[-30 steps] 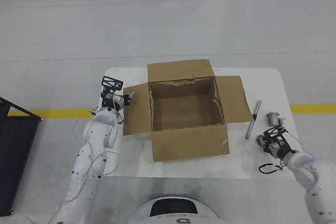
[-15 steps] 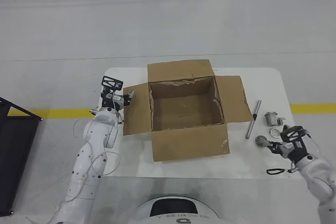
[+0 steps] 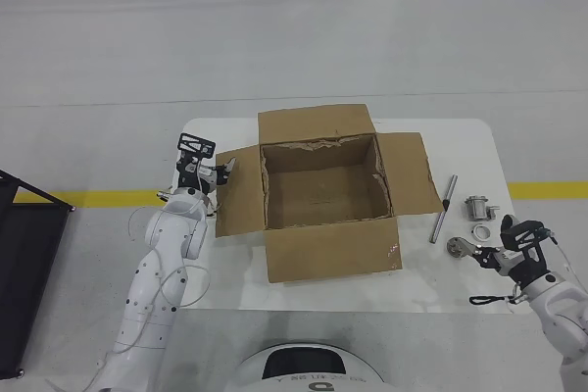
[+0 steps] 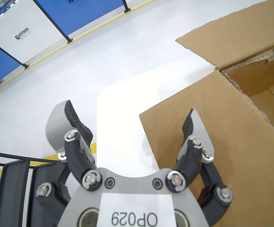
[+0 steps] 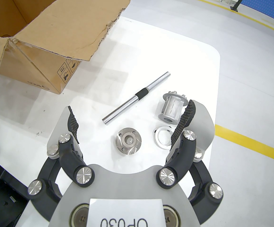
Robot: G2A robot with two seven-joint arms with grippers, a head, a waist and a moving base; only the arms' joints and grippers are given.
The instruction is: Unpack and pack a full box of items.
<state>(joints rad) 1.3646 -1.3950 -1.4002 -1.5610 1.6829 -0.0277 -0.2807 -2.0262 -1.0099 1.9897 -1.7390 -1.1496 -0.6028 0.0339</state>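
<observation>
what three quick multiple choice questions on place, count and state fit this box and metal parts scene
1. The silver metal rod with a black band lies, relative to the open brown cardboard box: A) inside B) outside, on the white table C) in a gripper
2. Loose metal parts on the table: A) two B) five C) seven
3. The right gripper is: A) open, empty B) shut on the rod C) shut on a flap
Key: 1B, it rests on the tabletop; 2B, rod, toothed pulley, flanged disc, ring, small fitting; 3A, fingers apart, nothing between.
</observation>
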